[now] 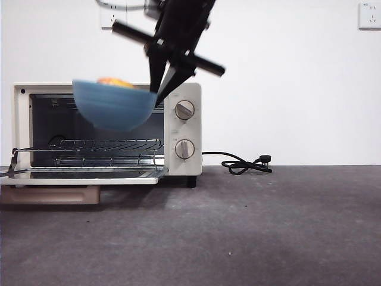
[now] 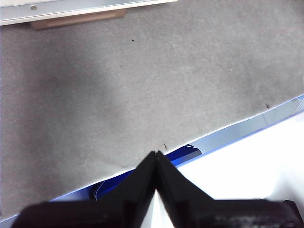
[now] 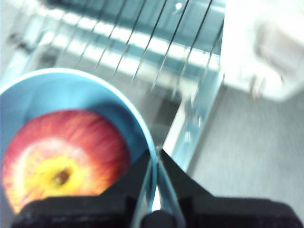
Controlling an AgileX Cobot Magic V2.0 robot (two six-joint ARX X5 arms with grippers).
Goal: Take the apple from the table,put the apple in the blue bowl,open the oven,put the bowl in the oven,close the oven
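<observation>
My right gripper [image 1: 159, 89] [image 3: 156, 156] is shut on the rim of the blue bowl [image 1: 113, 105] [image 3: 104, 99], holding it in the air in front of the oven's open cavity. The red and yellow apple [image 3: 61, 164] [image 1: 115, 82] lies inside the bowl. The cream oven [image 1: 181, 128] stands at the left with its glass door [image 1: 83, 174] folded down flat and its wire rack [image 1: 107, 146] [image 3: 142, 42] showing. My left gripper [image 2: 156, 156] is shut on nothing, over the dark grey table [image 2: 142, 85] near its edge, away from the oven.
A black cord and plug [image 1: 247, 164] lie on the table [image 1: 238, 226] right of the oven. Two knobs [image 1: 184, 110] sit on the oven's right panel. The lowered door juts out toward the front at low height.
</observation>
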